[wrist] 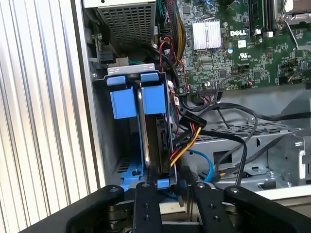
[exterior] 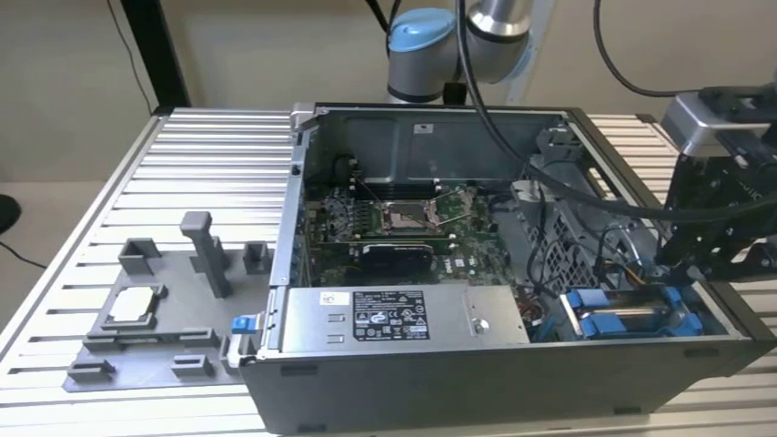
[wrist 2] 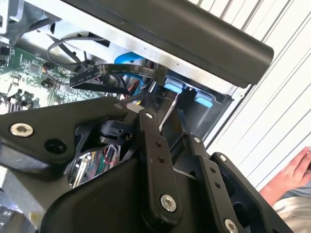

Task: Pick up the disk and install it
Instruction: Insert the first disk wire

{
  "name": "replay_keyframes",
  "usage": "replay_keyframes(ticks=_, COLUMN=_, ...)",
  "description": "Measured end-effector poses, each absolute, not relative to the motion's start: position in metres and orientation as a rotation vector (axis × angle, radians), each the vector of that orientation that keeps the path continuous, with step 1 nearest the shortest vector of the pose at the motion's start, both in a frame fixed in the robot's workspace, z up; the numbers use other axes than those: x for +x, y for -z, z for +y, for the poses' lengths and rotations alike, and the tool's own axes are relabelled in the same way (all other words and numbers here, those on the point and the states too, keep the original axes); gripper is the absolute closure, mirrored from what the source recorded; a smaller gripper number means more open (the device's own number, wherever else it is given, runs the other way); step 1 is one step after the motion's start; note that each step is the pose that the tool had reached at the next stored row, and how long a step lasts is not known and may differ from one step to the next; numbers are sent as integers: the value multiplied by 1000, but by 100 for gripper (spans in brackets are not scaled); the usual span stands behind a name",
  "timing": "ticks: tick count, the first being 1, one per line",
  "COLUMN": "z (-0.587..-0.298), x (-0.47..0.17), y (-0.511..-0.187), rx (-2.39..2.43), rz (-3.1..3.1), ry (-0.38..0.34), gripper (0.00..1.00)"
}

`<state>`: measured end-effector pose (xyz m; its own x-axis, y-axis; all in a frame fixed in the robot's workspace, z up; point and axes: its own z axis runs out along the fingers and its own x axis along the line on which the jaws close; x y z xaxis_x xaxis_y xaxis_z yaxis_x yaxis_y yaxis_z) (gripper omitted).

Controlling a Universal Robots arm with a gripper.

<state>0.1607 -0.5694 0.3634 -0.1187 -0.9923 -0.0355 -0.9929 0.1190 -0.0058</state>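
In the exterior view, we saw an open computer case (exterior: pixel 510 300) on a slatted table (exterior: pixel 206 173). The gripper (exterior: pixel 711 264) hung over the drive bay at the exterior view's right, above blue drive frames (exterior: pixel 625 314). In the second wrist view, a hand (wrist 2: pixel 291 172) rested on the table. In the first wrist view, the disk (wrist: pixel 155 136) stood on edge in the bay, and the black fingers (wrist: pixel 147 206) sat open at its near end.

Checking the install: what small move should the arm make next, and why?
Probably a small move back from the disk, fingers open: the disk stands in the drive bay and the gripper sits open at its near end, though full seating isn't visible.
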Motion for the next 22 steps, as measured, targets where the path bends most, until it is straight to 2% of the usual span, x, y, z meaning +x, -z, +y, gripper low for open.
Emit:
replay_keyframes(ticks=8, z=-569, x=182, y=-364, rx=-2073, rz=2326, ry=-39, gripper=0)
replay_keyframes(ticks=22, z=-566, x=183, y=-364, rx=-2104, rz=2301, ry=-41, gripper=0)
